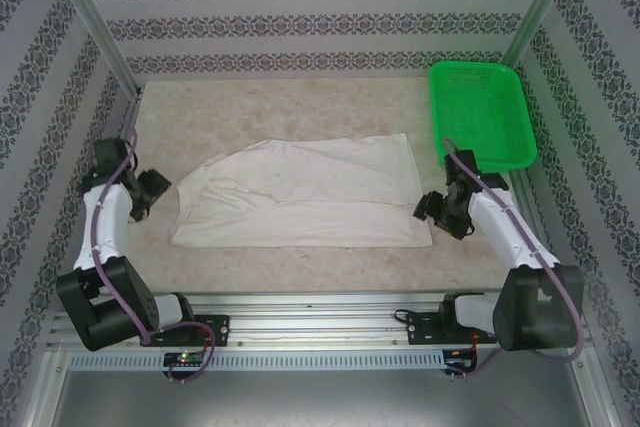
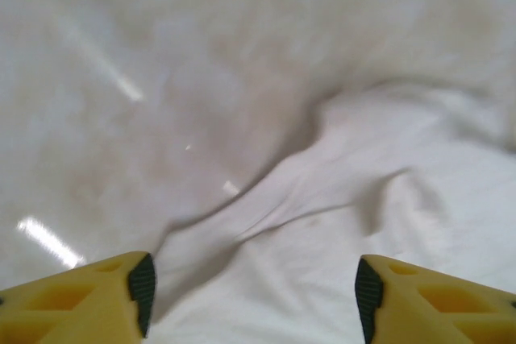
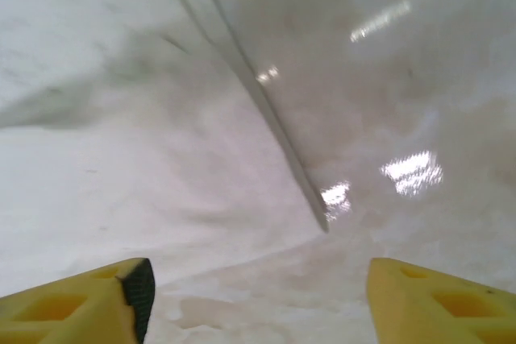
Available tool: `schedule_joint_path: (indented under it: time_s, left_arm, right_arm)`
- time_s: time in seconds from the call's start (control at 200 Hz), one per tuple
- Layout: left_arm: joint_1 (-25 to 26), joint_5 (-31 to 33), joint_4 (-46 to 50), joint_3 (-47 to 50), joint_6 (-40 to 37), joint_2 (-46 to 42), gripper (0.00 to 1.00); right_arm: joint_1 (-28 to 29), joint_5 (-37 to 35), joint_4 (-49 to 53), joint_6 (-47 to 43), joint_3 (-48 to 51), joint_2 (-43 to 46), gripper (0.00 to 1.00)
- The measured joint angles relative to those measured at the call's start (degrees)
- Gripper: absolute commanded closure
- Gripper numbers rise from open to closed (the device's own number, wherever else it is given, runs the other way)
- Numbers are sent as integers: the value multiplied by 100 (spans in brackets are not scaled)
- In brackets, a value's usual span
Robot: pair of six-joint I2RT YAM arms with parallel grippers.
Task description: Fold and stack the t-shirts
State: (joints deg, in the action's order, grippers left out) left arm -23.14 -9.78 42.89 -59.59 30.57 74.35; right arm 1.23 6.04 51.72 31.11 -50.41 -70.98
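T-shirt [image 1: 300,192]: one, white, partly folded over, flat on the middle of the bench [image 1: 260,107], between both hands.
Left hand [image 2: 250,300]: spread, empty, over the shirt's left edge.
Right hand [image 3: 254,300]: spread, empty, at the shirt's near right corner.
Green basket [image 1: 480,112]: far right corner, apart from the shirt.

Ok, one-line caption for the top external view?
Partly folded white t-shirt on the table, left gripper and right gripper open beside its ends, green basket far right.
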Motion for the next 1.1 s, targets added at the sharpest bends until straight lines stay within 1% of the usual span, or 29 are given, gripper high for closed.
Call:
schedule_joint_path:
  time_s: [0.1, 0.19, 0.39, 0.52, 0.61, 0.734, 0.849, 1.099]
  left_arm:
    - [304, -44, -68, -907, -247, 496, 24]
    - [678, -103, -116, -1788, -551, 1176, 23]
    - [1241, -400, 31, -3921, -1209, 3211, 24]
    - [1593, -636, 435, -5263, -1587, 4529, 26]
    - [1856, -809, 686, -6037, -1773, 5340, 27]
    - [2124, -1104, 848, -6339, -1886, 6013, 29]
    - [2273, -1211, 1019, -6352, -1956, 6360, 30]
    - [2426, -1067, 1032, -6288, -1969, 6461, 30]
  right_arm:
    - [61, 61, 76, -24, -577, -50, 26]
    - [181, 109, 85, -72, -1126, -358, 26]
    - [579, 151, 114, -227, -2555, -1694, 25]
    - [680, 144, 179, -306, -3578, -2660, 25]
    - [680, 127, 170, -337, -4044, -3158, 23]
    - [662, 133, 210, -433, -4457, -3685, 23]
    - [560, 195, 271, -498, -4795, -4186, 23]
    - [260, 337, 238, -498, -5274, -4946, 24]
